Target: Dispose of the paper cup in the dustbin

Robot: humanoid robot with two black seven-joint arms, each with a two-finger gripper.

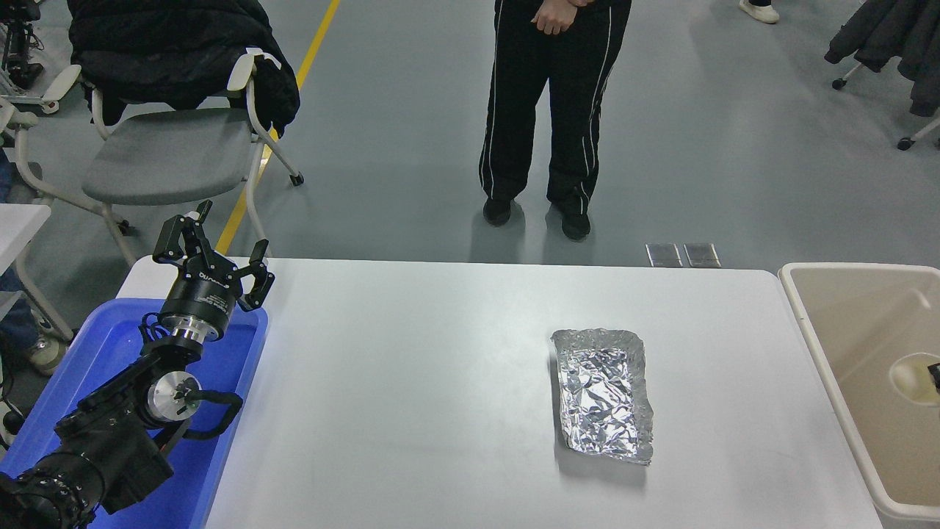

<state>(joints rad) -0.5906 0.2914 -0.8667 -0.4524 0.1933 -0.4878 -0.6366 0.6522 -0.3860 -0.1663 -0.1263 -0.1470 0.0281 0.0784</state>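
Observation:
The paper cup (909, 379), white with a cream inside, shows at the right edge within the outline of the beige dustbin (822, 345), its mouth facing up toward the camera. A small black piece of my right gripper (935, 371) touches the cup's right side at the picture's edge; the rest of that arm is out of view, so its grip cannot be made out. My left gripper (213, 253) is parked open and empty at the lower left, over the blue tray.
A crinkled silver foil tray (604, 393) lies on the white table (411, 382) right of centre. A blue tray (110, 345) sits at the left edge. A person (547, 110) stands beyond the far side; a chair (169, 147) is at the far left.

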